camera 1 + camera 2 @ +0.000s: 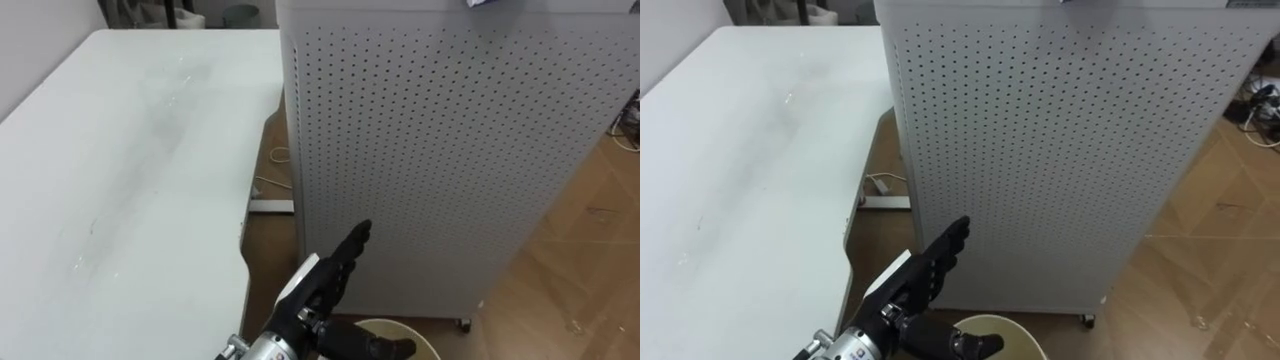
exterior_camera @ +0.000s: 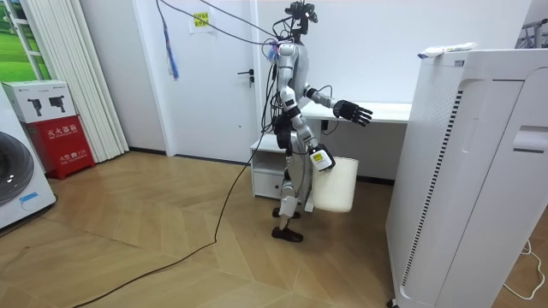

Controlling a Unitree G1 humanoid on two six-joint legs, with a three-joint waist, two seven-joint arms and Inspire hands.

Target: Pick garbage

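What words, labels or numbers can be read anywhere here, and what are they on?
Red box: white characters, too small to read.
White box on top of it: print too small to read.
Yellow sign above the door: too small to read.
Washer: blue sticker, too small to read.
No print seen on the bucket, table or cabinet.

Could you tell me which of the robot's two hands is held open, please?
The left hand, raised with straight fingers before the perforated white cabinet; the right hand hangs lower, curled on the rim of the white bucket.
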